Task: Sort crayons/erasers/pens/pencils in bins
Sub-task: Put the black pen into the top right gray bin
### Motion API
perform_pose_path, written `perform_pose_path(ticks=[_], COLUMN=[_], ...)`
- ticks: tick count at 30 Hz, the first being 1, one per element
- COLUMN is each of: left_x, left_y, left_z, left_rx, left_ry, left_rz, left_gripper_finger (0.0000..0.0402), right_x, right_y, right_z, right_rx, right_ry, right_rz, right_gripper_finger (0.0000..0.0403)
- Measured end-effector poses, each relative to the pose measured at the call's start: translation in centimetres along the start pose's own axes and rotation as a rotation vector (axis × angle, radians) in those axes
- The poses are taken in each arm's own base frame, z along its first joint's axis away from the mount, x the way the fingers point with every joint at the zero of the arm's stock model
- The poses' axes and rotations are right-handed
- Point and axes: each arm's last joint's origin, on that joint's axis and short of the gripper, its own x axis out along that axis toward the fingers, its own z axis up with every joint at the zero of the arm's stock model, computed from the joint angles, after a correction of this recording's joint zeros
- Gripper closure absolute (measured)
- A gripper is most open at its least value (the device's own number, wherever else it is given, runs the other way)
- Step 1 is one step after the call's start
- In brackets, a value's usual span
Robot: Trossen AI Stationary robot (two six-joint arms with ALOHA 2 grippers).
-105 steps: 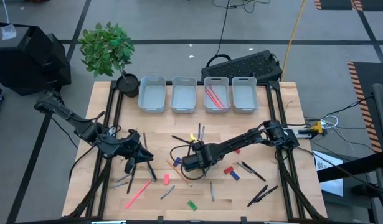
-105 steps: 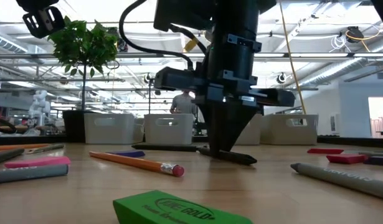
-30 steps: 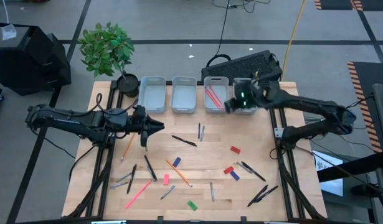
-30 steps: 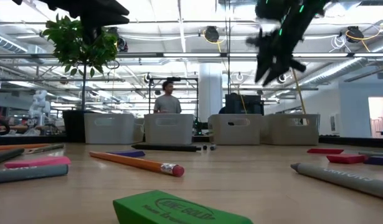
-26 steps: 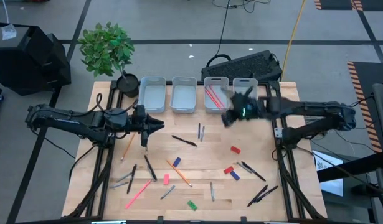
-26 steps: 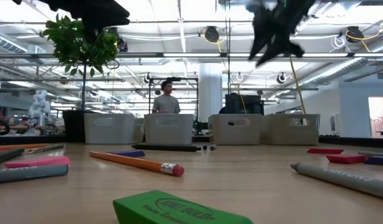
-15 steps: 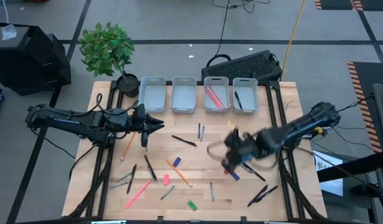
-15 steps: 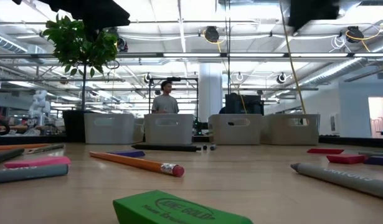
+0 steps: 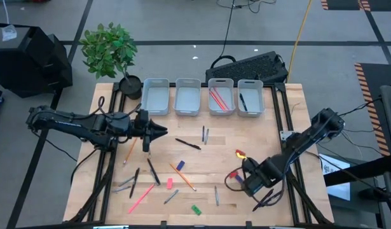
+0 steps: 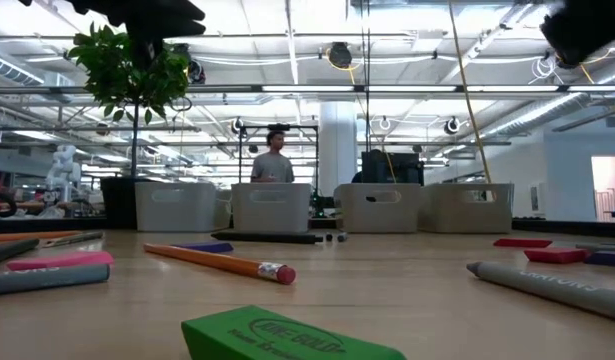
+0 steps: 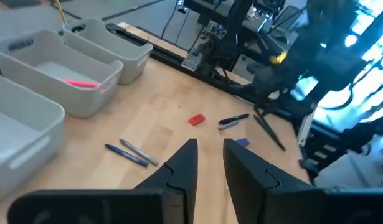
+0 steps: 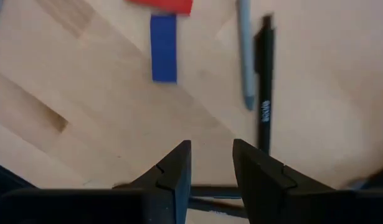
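Right gripper (image 12: 211, 163), fingers narrowly parted and empty, hangs lower right of high view over blue eraser (image 12: 164, 47) and black pen (image 12: 264, 99), risk grabbing the wrong one; left gripper (image 11: 209, 162) narrowly parted too, mid-left; bins (image 9: 155, 97) along top.

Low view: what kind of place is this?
Probably a robotics lab or open industrial workspace: exposed ceiling ducts and strip lights, equipment racks behind a standing person, and a wooden table with four bins set up for sorting.
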Motion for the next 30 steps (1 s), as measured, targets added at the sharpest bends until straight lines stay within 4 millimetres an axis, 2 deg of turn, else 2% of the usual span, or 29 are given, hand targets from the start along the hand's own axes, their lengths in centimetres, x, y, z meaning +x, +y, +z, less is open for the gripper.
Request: perform_pose_path(ticks=[6,13,19,27,30], left_x=[-0.1,-0.2,-0.2,-0.2,-0.2], left_y=[-0.3,-0.7,-0.7,-1.0,-1.1], left_z=[-0.2,-0.4,-0.2,0.6,0.7], left_rx=[-0.17,-0.2,-0.209,-0.214,-0.232], left_ry=[0.005,-0.008,-0.056,-0.132,-0.141], left_rz=[-0.011,0.004,0.045,0.009,0.002], left_gripper_finger=[0.0321,0.0321,0.0321,0.0321,0.0321], right_x=[3.9,6.9,7.7,8.5,8.5], right_y=[-2.5,-3.3,-4.2,-5.1,-5.1], right_z=[-1.3,-0.8,-0.7,-0.7,-0.6], right_rx=[-0.042,-0.106,-0.114,-0.11,-0.105], right_ry=[0.047,0.065,0.073,0.076,0.075], right_rz=[-0.124,-0.034,-0.056,-0.094,-0.095], right_gripper_finger=[0.0293,0.0294,0.0306,0.0371,0.0383])
